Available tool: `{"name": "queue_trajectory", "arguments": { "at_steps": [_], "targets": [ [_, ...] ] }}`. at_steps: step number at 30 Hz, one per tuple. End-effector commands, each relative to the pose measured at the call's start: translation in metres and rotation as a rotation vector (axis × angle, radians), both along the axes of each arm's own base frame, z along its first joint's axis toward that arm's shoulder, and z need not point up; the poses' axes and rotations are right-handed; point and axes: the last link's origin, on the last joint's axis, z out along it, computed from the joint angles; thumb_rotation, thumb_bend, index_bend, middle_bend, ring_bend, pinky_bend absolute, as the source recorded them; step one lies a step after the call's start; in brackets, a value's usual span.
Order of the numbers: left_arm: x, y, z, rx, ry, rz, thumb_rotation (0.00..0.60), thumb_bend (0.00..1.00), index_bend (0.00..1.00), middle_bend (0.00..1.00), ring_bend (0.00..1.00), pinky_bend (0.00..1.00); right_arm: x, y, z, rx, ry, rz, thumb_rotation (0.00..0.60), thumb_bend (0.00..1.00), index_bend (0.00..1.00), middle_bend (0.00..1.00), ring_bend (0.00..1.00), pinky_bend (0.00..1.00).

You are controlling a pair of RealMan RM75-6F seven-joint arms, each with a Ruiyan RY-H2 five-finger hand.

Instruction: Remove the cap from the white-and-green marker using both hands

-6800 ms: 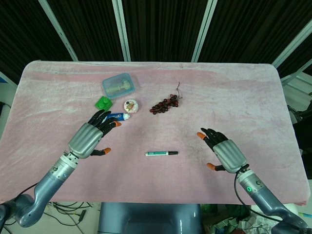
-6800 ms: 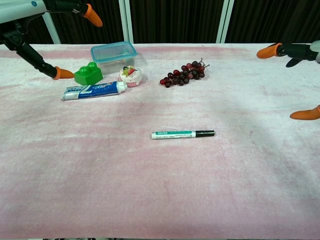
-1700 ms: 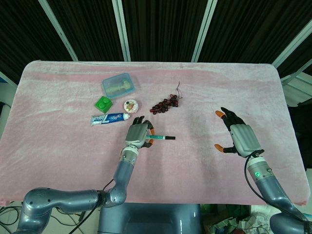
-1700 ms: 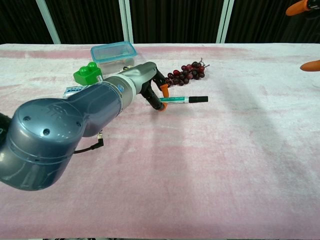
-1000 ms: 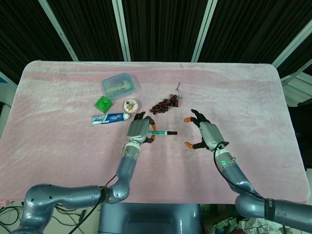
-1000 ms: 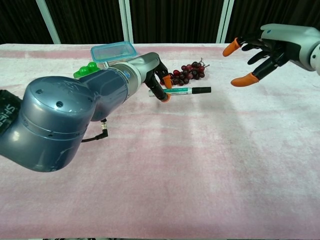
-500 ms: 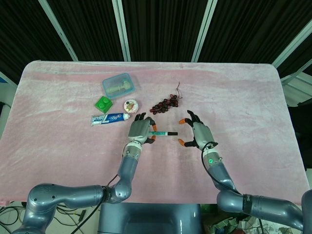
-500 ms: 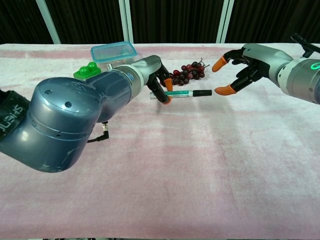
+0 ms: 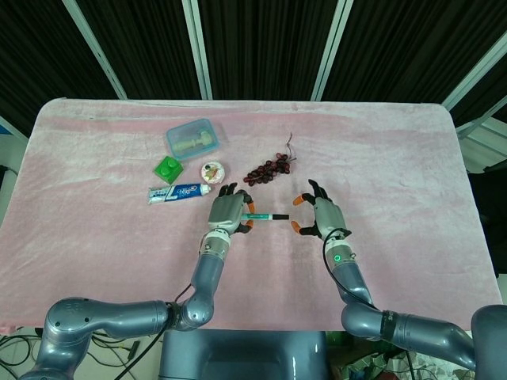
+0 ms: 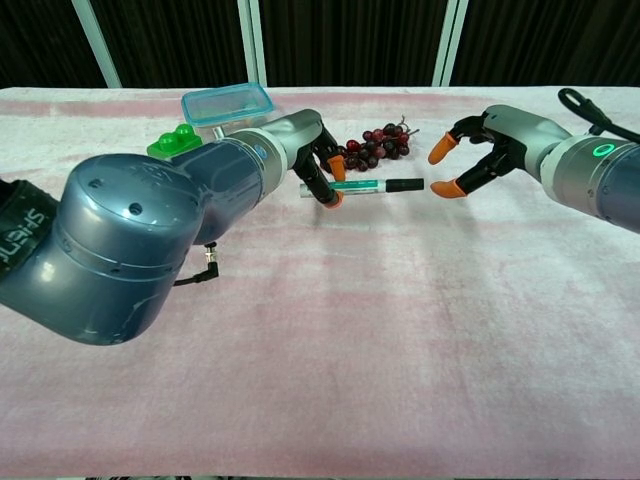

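Observation:
My left hand [image 9: 226,212] [image 10: 308,152] holds the white-and-green marker [image 9: 261,215] [image 10: 362,186] level above the pink cloth, pinching its white-green barrel. The black cap [image 10: 405,184] points toward my right side and sticks out free. My right hand [image 9: 319,217] [image 10: 478,152] hovers just beyond the cap end, fingers apart, with orange fingertips [image 10: 443,188] a short gap from the cap. It holds nothing.
Behind the marker lie dark grapes [image 9: 268,168] [image 10: 374,144]. Further left on the pink cloth [image 9: 396,158] are a toothpaste tube [image 9: 179,192], a small round dish [image 9: 211,171], a green brick [image 9: 167,167] [image 10: 176,142] and a blue-lidded box [image 9: 192,138] [image 10: 227,105].
My right hand has drawn in from the right side toward the marker's cap end. My left hand picked the marker up earlier and now holds it steady.

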Motion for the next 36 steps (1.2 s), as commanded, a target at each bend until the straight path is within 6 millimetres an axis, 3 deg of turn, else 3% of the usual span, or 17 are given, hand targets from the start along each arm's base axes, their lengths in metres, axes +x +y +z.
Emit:
{"name": "queue_trajectory", "arguments": {
  "at_steps": [1,36],
  "targets": [
    [0.0,-0.001,-0.001,-0.004,0.001,-0.001,0.6,0.51,0.69,0.27,0.0,0.0,-0.001,-0.001,-0.001,-0.001,0.004,-0.004,0.6,0.23,0.43,0.0,0.02,0.15],
    [0.001,-0.004,-0.005,0.002,0.001,-0.004,0.6,0.51,0.69,0.27,0.0,0.0,0.008,0.003,-0.02,0.035,-0.031,-0.02,0.6,0.23,0.51,0.0,0.02,0.15]
  ]
}}
